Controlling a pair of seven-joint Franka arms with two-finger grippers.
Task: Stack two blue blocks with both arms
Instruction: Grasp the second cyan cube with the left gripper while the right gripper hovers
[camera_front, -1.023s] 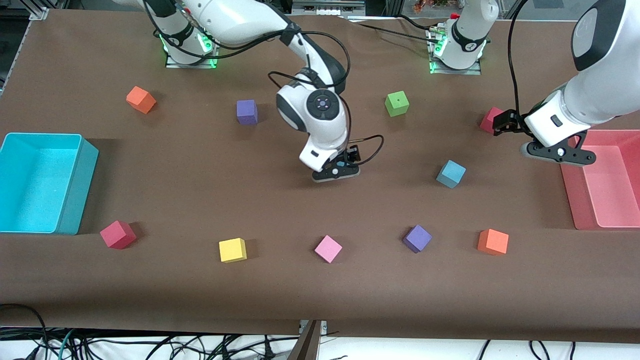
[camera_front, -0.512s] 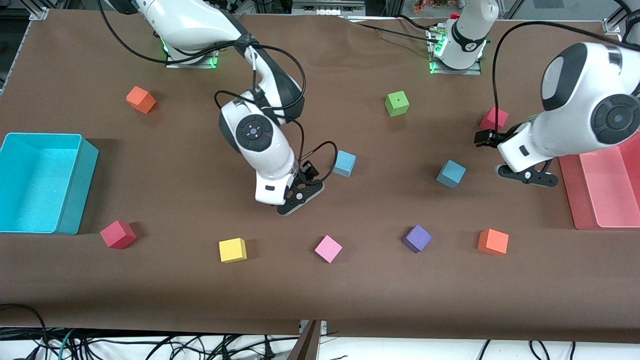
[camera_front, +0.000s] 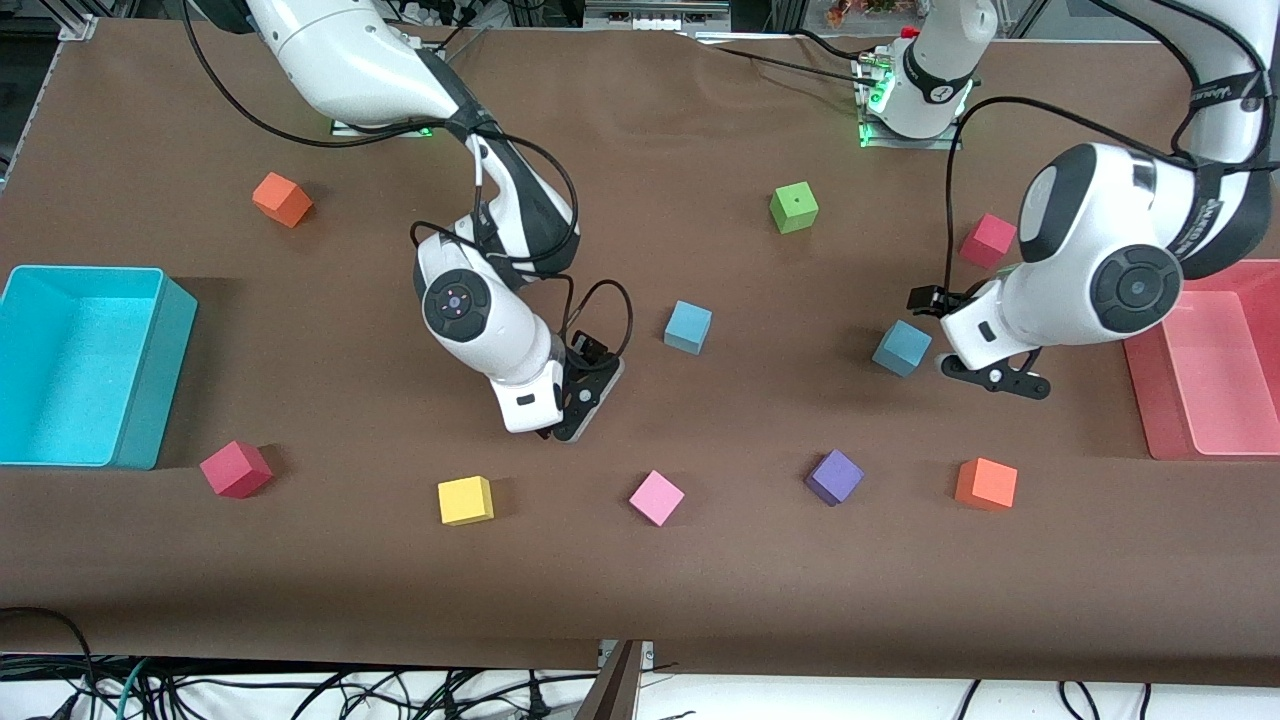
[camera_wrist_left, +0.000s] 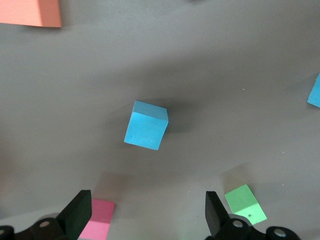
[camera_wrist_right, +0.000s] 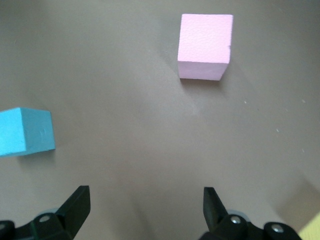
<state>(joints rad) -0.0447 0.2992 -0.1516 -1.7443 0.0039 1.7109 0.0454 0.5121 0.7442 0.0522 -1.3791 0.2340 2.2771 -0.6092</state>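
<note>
One blue block (camera_front: 688, 327) sits near the table's middle, free of both grippers. The second blue block (camera_front: 901, 348) sits toward the left arm's end. My left gripper (camera_front: 993, 377) hangs high just beside this second block, toward the left arm's end. In the left wrist view the left gripper (camera_wrist_left: 147, 220) is open and empty, and the block (camera_wrist_left: 146, 125) lies ahead of its fingers, not between them. My right gripper (camera_front: 585, 393) is over bare table beside the middle block. In the right wrist view it (camera_wrist_right: 145, 210) is open and empty, with that block (camera_wrist_right: 27, 131) at the edge.
A large cyan bin (camera_front: 150, 370) stands at the right arm's end, a pink bin (camera_front: 1160, 400) at the left arm's end. Loose cubes: orange (camera_front: 282, 198), green (camera_front: 794, 207), red (camera_front: 988, 240), red (camera_front: 236, 468), yellow (camera_front: 465, 499), pink (camera_front: 656, 497), purple (camera_front: 834, 476), orange (camera_front: 986, 483).
My right gripper has drawn away from above the middle blue block toward the right arm's end. My left gripper has come down beside the second blue block.
</note>
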